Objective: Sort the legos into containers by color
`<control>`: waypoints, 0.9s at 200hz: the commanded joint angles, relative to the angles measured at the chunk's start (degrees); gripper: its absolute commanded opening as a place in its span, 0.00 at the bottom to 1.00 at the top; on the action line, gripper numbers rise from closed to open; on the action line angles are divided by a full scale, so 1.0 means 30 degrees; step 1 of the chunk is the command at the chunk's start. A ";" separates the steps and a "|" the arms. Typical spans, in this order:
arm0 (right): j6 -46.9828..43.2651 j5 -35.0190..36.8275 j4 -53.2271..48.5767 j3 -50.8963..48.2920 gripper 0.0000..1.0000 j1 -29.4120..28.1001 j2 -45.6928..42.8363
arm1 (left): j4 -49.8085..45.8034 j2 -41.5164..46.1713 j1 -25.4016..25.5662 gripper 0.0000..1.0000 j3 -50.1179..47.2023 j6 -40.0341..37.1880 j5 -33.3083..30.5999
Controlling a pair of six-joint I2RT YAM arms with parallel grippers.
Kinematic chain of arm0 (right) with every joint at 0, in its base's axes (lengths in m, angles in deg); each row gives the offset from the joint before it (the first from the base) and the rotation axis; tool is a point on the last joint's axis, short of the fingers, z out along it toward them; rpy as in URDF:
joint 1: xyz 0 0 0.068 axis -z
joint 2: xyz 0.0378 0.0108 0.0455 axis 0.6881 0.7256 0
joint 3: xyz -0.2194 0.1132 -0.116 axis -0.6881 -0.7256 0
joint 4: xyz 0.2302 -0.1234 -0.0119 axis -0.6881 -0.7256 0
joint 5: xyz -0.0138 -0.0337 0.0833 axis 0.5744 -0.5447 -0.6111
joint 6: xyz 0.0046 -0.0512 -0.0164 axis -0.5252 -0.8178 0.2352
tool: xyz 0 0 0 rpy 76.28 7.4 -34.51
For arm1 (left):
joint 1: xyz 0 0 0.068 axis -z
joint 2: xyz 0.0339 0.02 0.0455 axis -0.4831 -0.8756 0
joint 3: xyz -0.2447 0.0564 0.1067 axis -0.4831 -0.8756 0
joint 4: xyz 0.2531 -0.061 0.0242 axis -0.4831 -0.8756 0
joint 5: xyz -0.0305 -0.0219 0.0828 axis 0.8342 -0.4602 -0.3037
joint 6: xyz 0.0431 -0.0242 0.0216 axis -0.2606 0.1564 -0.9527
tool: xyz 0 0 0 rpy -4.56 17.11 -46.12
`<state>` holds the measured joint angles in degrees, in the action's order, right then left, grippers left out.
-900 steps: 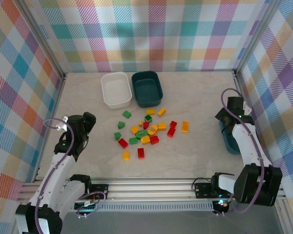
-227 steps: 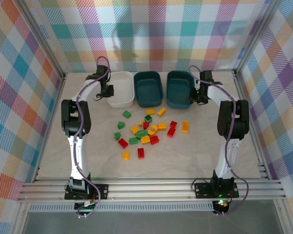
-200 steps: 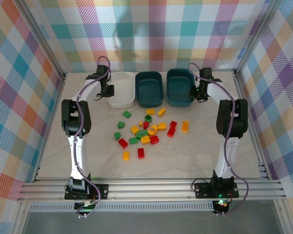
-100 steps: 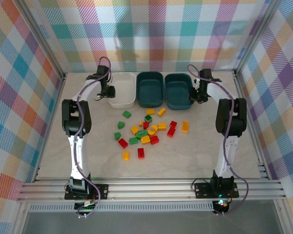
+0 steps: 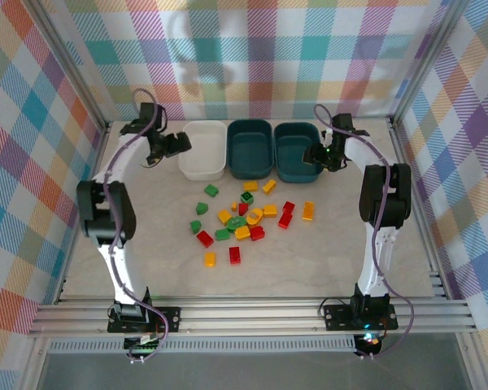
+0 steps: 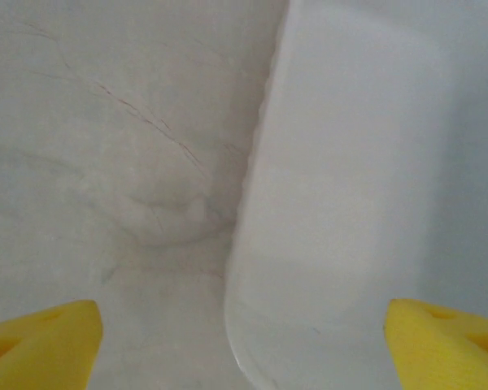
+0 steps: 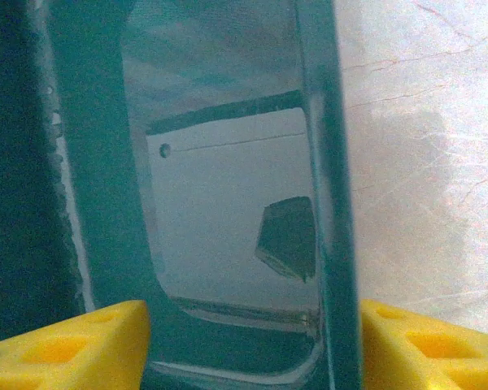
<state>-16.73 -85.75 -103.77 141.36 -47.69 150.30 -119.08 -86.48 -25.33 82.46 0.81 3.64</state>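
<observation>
Three tubs stood side by side along the far edge of the tabletop (image 5: pixel 138 244), just below the plaid back wall (image 5: pixel 260 65): the white tub (image 5: pixel 203 154) on the left, the middle teal tub (image 5: pixel 250 150) next to it, and the right teal tub (image 5: pixel 295 154) at the end, each with its long axis running from near to far. The left tool (image 5: pixel 172 145) hung at the white tub's left side, released and holding nothing; in the left wrist view its yellow fingertips (image 6: pixel 41 341) sat far apart, with the tub's rounded rim between them. The right tool (image 5: pixel 312 154) stood at the right teal tub's right wall, jaws apart and astride that wall without clamping it. The legos (image 5: pixel 244 218) lay in a loose cluster in the middle of the tabletop, nearer than the tubs and apart from them, with green, red and yellow-orange mixed and pointing every way. Bare tabletop lay open on both sides of the cluster and down to the frame rail (image 5: pixel 244 313)
</observation>
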 commanded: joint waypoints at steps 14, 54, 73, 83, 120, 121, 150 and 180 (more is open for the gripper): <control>0.1145 0.1060 -0.0691 -0.0840 0.67 -0.0088 -0.3336 | 0.1252 0.4940 0.0169 1.00 -0.3301 0.4202 0.1264; 0.3551 0.3317 -0.0261 -0.6287 0.68 -0.0512 -0.8417 | 0.5459 0.9345 0.1487 1.00 -0.9090 0.8297 0.2945; 0.3389 0.4299 -0.0849 -0.8733 0.68 -0.1502 -0.9582 | 0.6503 0.9595 0.2148 1.00 -0.9942 1.0244 0.4349; 0.3311 0.4573 -0.1238 -0.9744 0.67 -0.2182 -0.9855 | 0.6197 0.9439 0.2464 1.00 -0.9750 1.0215 0.5107; 0.3458 0.5032 -0.0622 -1.2482 0.70 -0.4080 -0.9910 | 0.6747 0.9247 0.3035 1.00 -1.0327 0.9905 0.5963; 0.3469 0.5026 -0.0607 -1.2513 0.70 -0.4107 -0.9883 | 0.6714 0.9227 0.3035 1.00 -1.0341 0.9884 0.5961; 0.3725 0.5516 -0.0296 -1.2837 0.69 -0.4470 -0.8951 | 0.6402 0.8763 0.3035 1.00 -1.0501 0.9687 0.6196; 0.3641 0.5357 0.0356 -1.3015 0.62 -0.4515 -0.8017 | 0.6536 0.8597 0.3035 1.00 -1.0563 0.9711 0.6251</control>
<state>-6.48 -70.10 -104.38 102.65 -60.87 124.36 -100.75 -59.90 -16.53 51.47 29.42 20.97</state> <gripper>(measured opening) 0.634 0.997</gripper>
